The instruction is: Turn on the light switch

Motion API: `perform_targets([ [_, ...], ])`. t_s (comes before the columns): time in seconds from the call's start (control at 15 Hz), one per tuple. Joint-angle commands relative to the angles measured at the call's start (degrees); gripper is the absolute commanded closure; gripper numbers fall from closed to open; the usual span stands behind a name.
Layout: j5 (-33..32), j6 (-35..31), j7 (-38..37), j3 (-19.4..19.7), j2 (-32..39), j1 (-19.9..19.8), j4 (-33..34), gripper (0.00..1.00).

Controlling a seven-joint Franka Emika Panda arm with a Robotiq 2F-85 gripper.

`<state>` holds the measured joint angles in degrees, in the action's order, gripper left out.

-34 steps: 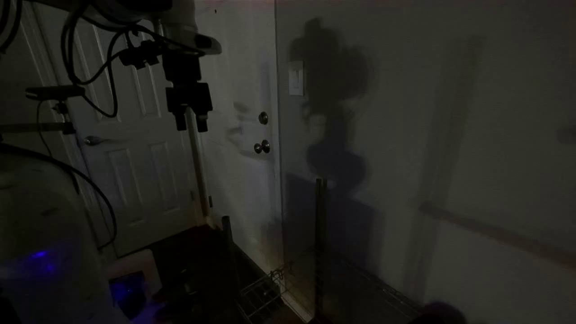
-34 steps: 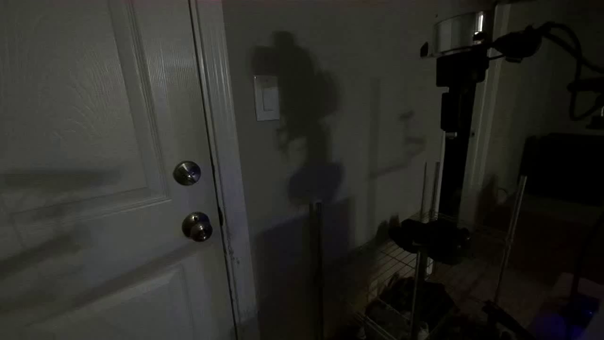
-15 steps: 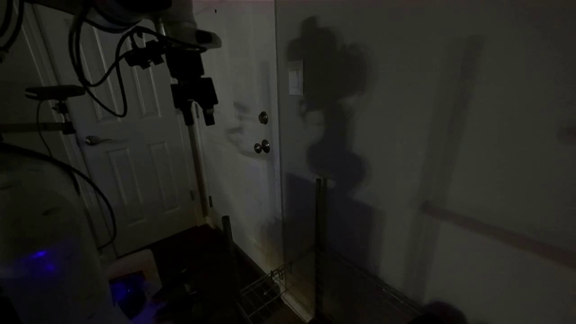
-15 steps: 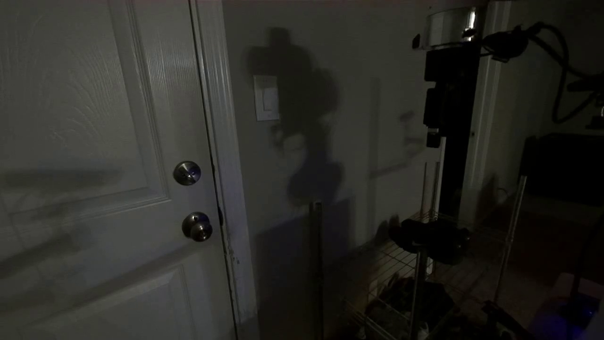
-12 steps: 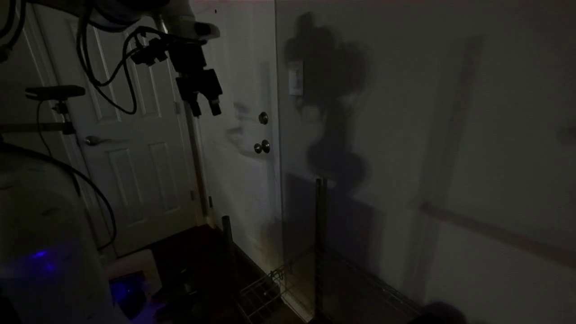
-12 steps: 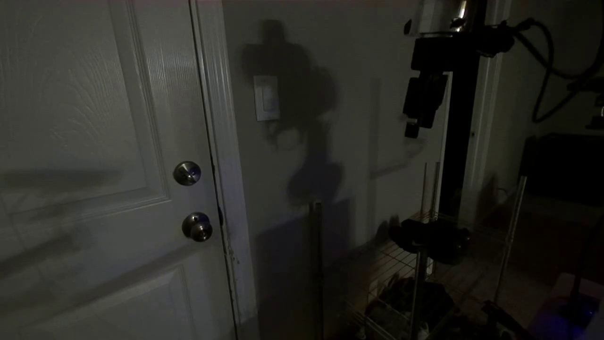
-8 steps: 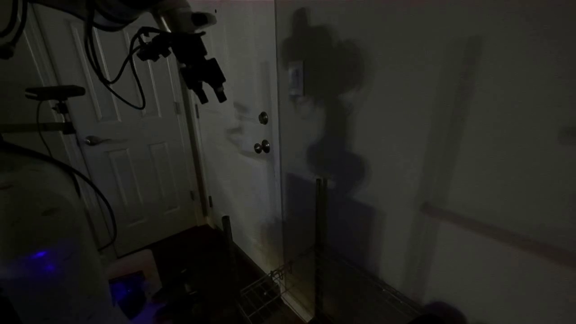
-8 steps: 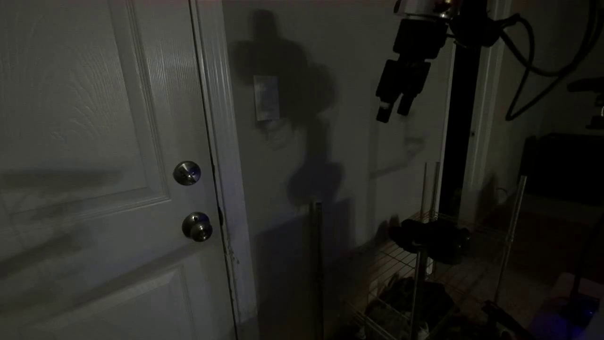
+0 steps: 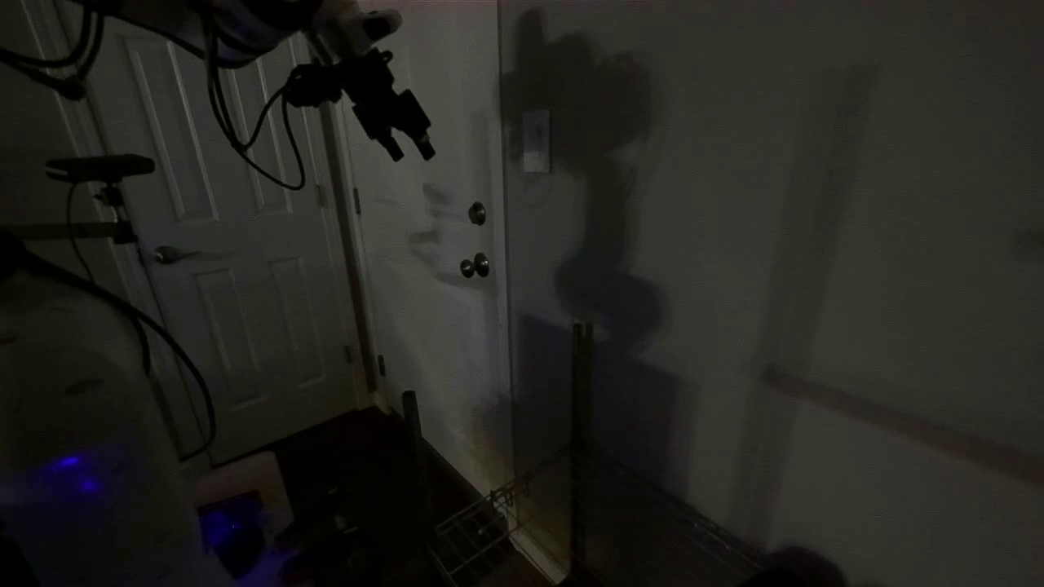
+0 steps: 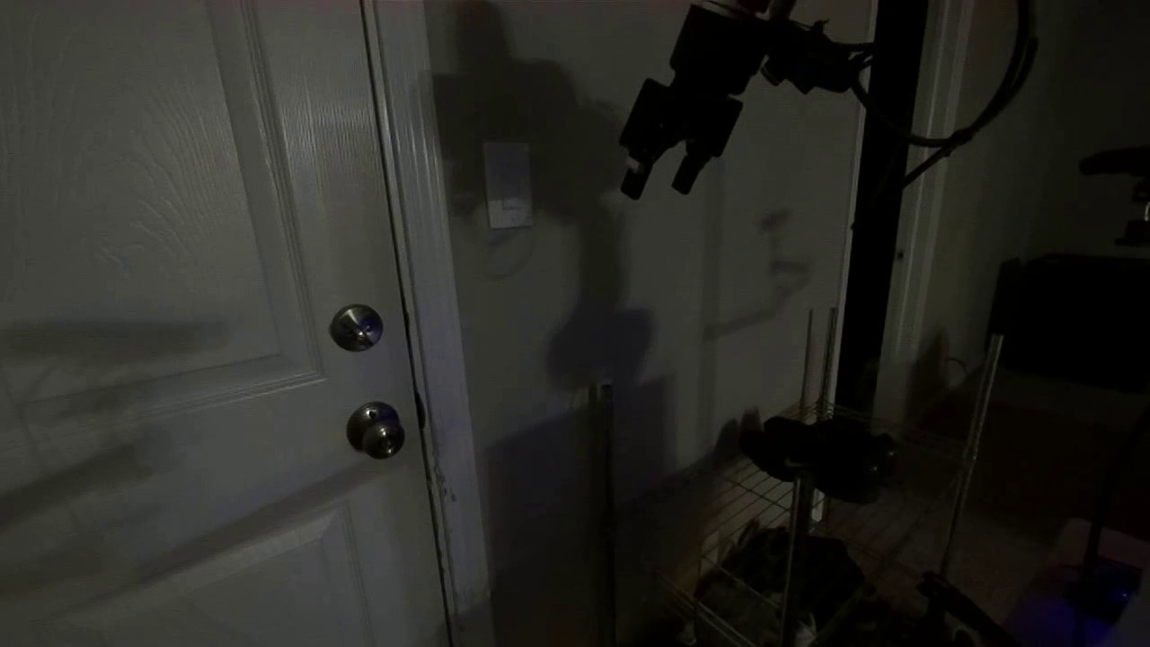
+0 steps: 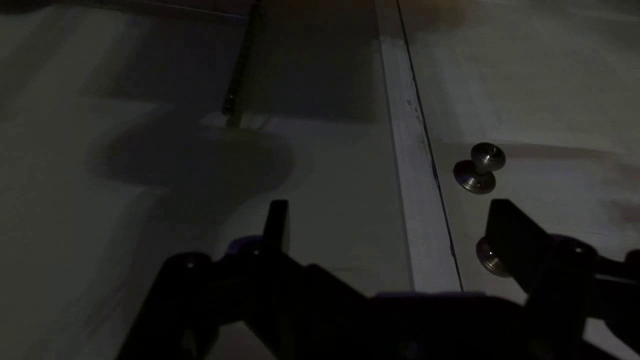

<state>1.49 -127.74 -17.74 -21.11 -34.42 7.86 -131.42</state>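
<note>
A white light switch plate is on the wall, right of the door, in both exterior views (image 9: 536, 141) (image 10: 508, 185). The arm's shadow lies over much of it. My gripper (image 9: 413, 153) is open and empty, tilted with its fingers pointing down and towards the wall. In an exterior view the gripper (image 10: 658, 190) appears right of the switch, at about its height, with a visible gap. In the wrist view the open gripper (image 11: 390, 202) has its fingers wide apart, with wall and door frame behind. The switch does not show in the wrist view.
The room is very dark. A white door with a knob (image 10: 375, 433) and a deadbolt (image 10: 357, 328) stands beside the switch. A wire rack with upright metal posts (image 9: 578, 367) stands below, near the wall. A camera on a stand (image 9: 102, 167) is near the arm's base.
My gripper has risen and tilted, moving towards the wall and switch in both exterior views. Its fingers stay open. The arm's shadow has slid further over the switch plate.
</note>
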Motion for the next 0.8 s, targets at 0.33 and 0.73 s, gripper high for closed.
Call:
perform_targets([
  [0.33, -0.54, 0.28, -0.41, 0.79, -0.45, 1.08, 0.15, 0.00],
  [0.73, -0.53, 0.28, -0.40, 0.82, -0.45, 1.11, 0.14, 0.00],
])
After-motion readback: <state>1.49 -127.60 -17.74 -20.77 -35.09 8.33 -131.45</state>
